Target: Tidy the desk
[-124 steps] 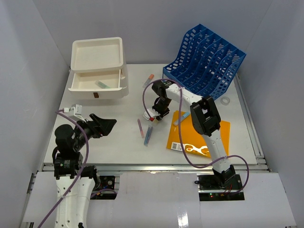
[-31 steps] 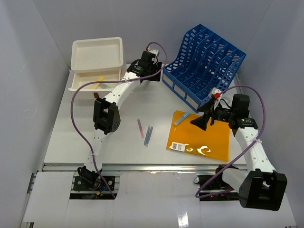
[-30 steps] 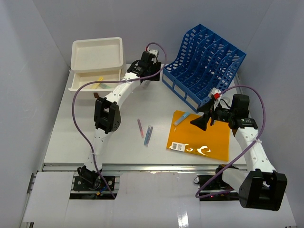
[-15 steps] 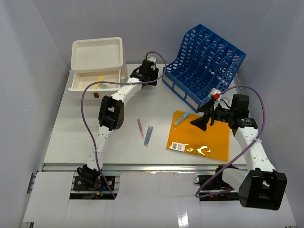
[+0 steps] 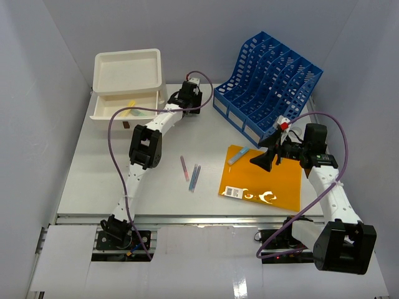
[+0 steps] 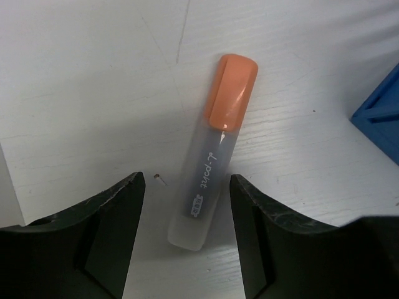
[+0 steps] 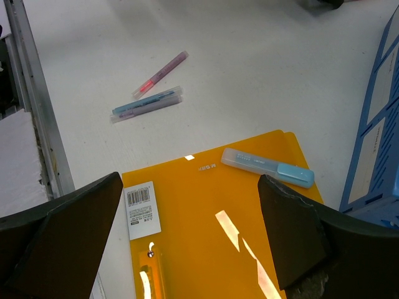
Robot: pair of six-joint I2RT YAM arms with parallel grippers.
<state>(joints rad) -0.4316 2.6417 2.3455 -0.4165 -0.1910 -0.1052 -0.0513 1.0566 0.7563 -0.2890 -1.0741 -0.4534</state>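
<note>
Black jaws of the left gripper [image 6: 187, 187] stand apart and empty, having just shifted over to straddle the highlighter [image 6: 212, 168] (a pickup looks next). It lies flat on the desk [image 6: 93, 93] directly beneath, long axis running ahead between the jaws, orange cap farthest, leaning slightly right.

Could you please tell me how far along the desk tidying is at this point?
Done: a few items lie in the open drawer. In hand: the left fingers straddle an orange-capped highlighter, not yet closed. Left: a pink pen, two bluish pens, the orange folder and the blue highlighter on it.
</note>
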